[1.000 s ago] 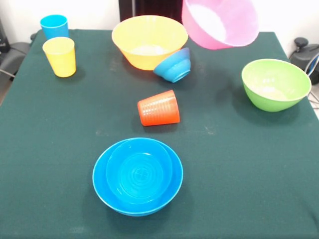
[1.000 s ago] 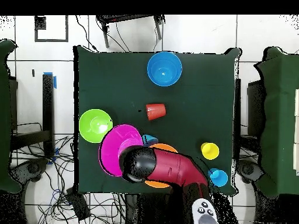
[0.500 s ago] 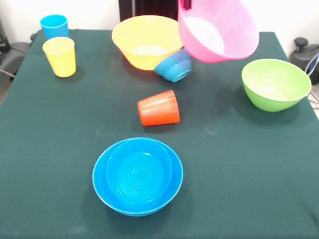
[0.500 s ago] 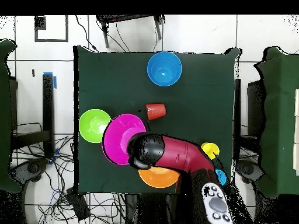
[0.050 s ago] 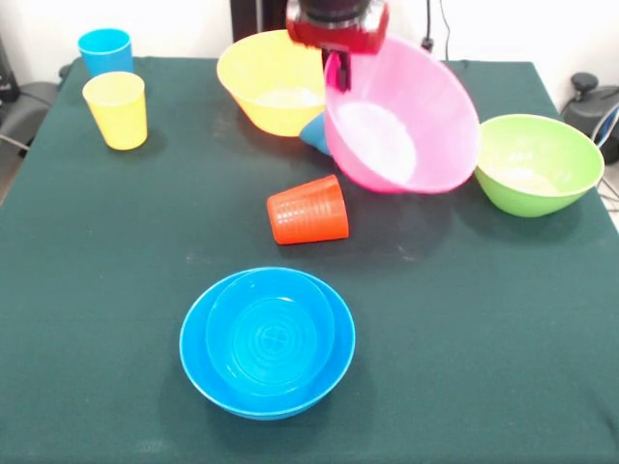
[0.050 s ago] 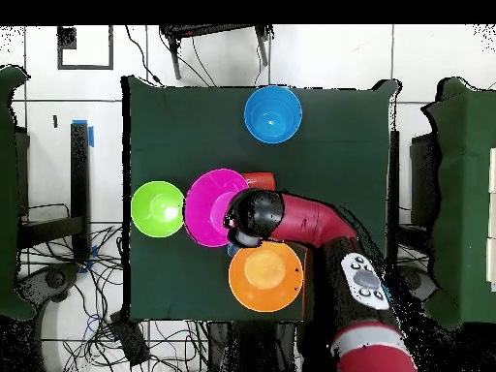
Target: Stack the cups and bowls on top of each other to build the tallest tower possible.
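Observation:
My gripper [image 5: 336, 77] is shut on the left rim of the large pink bowl [image 5: 401, 121], which hangs tilted above the table with its opening facing the camera. The bowl hides most of a small blue bowl [image 5: 313, 130] leaning on the yellow-orange bowl [image 5: 274, 82]. An orange-red ribbed cup [image 5: 308, 210] lies on its side just below. Two nested blue bowls [image 5: 267, 340] sit near the front edge, and a green bowl [image 5: 537, 162] at the right. Yellow cup [image 5: 116, 109] and sky-blue cup [image 5: 104, 50] stand upright at the far left. From overhead the pink bowl [image 6: 213, 206] is beside the green bowl [image 6: 158, 208].
In the overhead view the red arm [image 6: 300, 221] reaches across the table above the yellow-orange bowl [image 6: 265, 276] and covers the two upright cups. The dark green cloth [image 5: 484, 348] covers the whole table. Chairs and cables lie around the table.
The pink bowl has come down and toward the table's middle with my gripper, tilting more steeply; it now covers most of the small blue bowl. Other things have not moved.

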You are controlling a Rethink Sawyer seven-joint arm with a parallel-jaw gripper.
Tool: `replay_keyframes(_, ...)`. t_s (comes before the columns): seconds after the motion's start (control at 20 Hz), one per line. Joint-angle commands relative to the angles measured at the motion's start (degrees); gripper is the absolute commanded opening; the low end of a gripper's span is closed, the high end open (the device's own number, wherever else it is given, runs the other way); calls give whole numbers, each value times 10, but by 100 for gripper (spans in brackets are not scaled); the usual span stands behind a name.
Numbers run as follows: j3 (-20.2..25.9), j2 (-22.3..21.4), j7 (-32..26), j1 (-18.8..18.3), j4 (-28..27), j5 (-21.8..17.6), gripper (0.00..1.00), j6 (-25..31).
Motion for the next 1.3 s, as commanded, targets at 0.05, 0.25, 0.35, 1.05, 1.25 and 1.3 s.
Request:
replay_keyframes(0.05,53,91,-52,9,-115,-52,0,-1)
replay_keyframes(0.25,52,109,-50,11,-148,-60,0,15)
replay_keyframes(0.35,58,111,-56,8,-153,-62,0,23)
replay_keyframes(1.05,77,111,-86,1,-237,-52,0,148)
replay_keyframes(1.25,84,116,-88,-1,-254,-52,0,163)
replay_keyframes(1.3,87,121,-89,-3,-256,-51,0,157)
